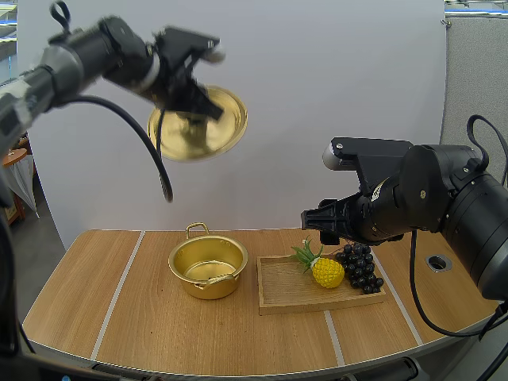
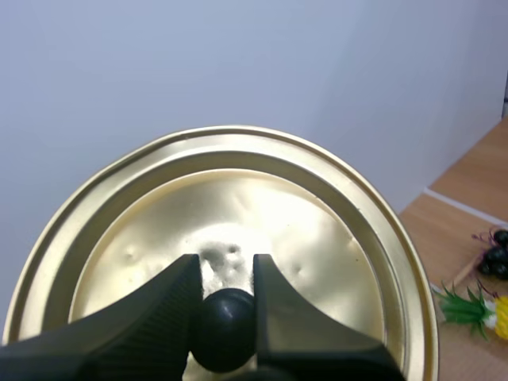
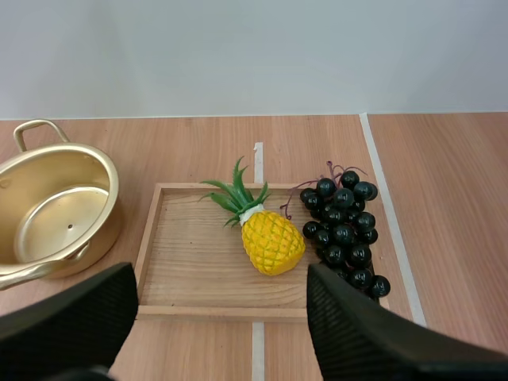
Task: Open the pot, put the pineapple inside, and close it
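Wood-grain tabletop (image 1: 143,317) carries the open pot (image 1: 208,267) and, just beside it, a wooden tray (image 1: 278,294). On the tray lies the pineapple (image 3: 272,240), with a bunch of grapes (image 3: 344,230) just beside it. My left pincer (image 2: 225,268) holds the lid (image 2: 317,230) high above the pot, clamped on its black knob (image 2: 225,329). My right pincer (image 3: 221,278) hovers spread wide above the tray. The pineapple looks light, stiff and bumpy, probably plastic. I would grip across the yellow body rather than the thin leaves, minding the grapes alongside.

Table (image 1: 135,317) with pot (image 1: 208,287), wooden tray (image 1: 279,287)
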